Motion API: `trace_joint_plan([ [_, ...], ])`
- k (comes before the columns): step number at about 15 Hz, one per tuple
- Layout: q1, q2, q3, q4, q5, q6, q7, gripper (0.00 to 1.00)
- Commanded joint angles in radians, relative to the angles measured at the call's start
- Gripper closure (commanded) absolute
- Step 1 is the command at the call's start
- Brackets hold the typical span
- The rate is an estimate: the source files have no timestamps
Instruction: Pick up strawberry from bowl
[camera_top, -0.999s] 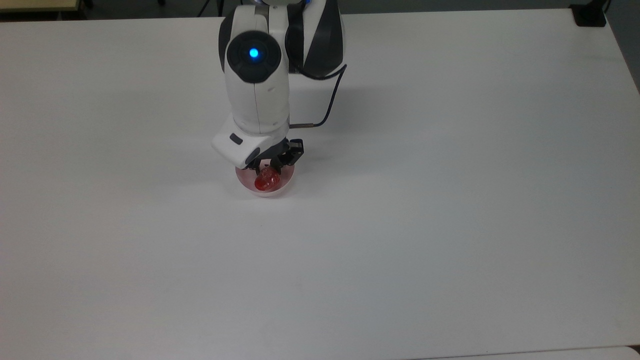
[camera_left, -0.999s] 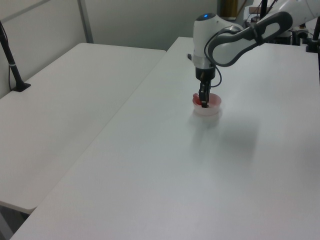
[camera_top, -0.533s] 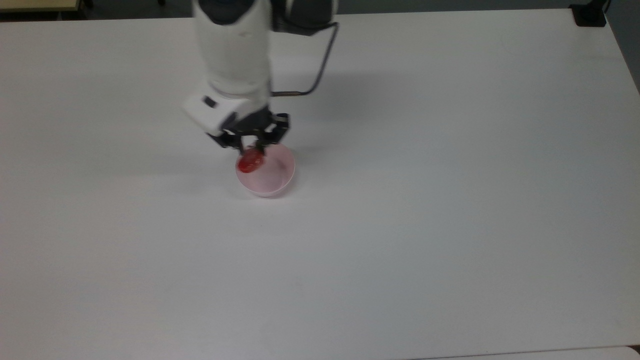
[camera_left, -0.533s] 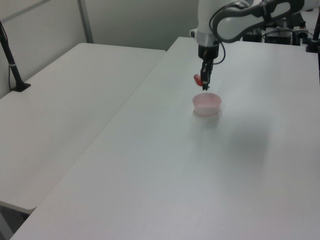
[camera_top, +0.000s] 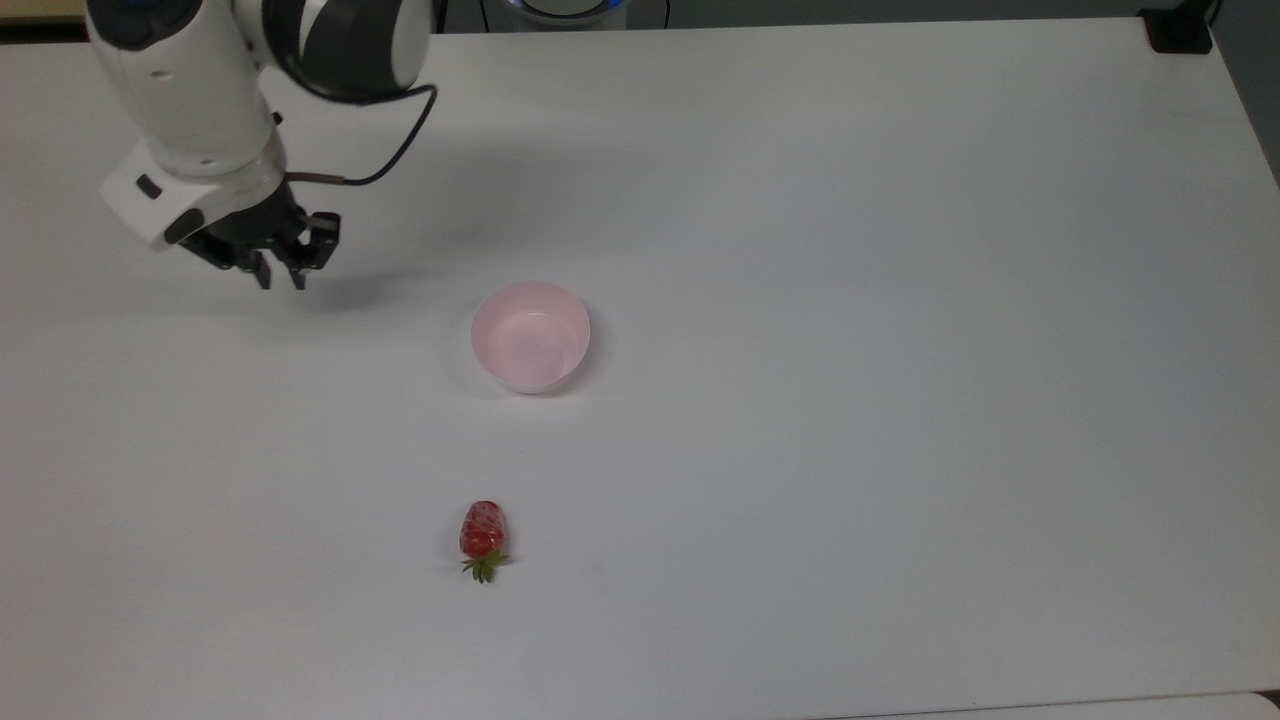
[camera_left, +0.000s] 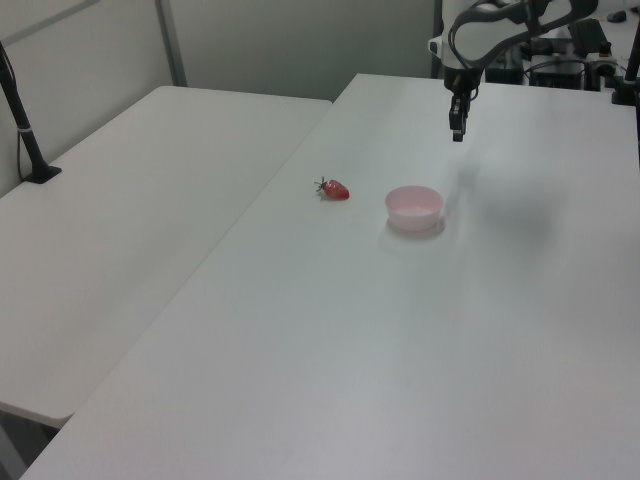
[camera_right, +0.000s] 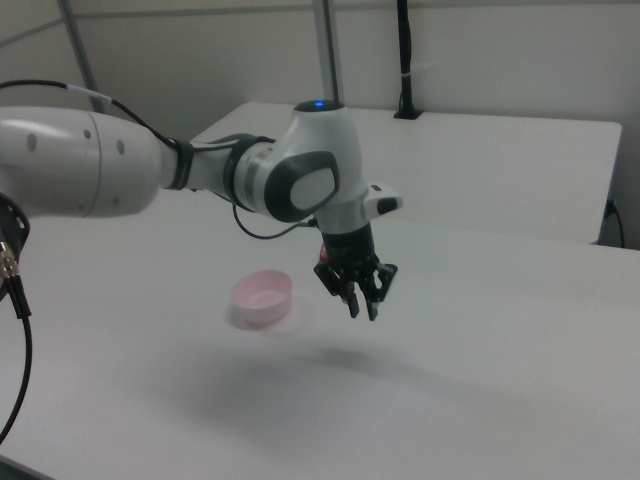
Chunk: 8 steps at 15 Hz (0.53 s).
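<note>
**Strawberry released onto the bench, out of the bowl**

Since half a second ago, the small glossy red strawberry (camera_top: 482, 530) has been dropped onto the white bench (camera_top: 900, 400), well below the empty pale pink plastic bowl (camera_top: 530, 336) in the top view. The black pincer (camera_top: 278, 277) is seen slightly parted, holding nothing, far toward the top view's left.

In the left view, the strawberry (camera_left: 336, 189) is seen left of the bowl (camera_left: 414, 207).

In the right view, the pincer (camera_right: 361, 304) hangs beside the bowl (camera_right: 262, 297).
</note>
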Motion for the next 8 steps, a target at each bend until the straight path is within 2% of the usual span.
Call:
trace_joint_plan([
  [1, 0.021, 0.018, -0.021, -0.009, 0.021, 0.047, -0.026, 0.65],
  [3, 0.027, 0.021, -0.021, -0.009, 0.021, 0.047, -0.015, 0.64],
  [5, 0.034, 0.018, -0.019, -0.006, 0.023, 0.046, 0.006, 0.38],
  [6, 0.034, 0.015, -0.018, -0.004, 0.023, 0.046, 0.029, 0.35],
  [7, 0.036, 0.014, -0.016, -0.001, 0.023, 0.046, 0.043, 0.26],
  [8, 0.040, 0.012, -0.012, -0.001, 0.024, 0.047, 0.066, 0.10],
])
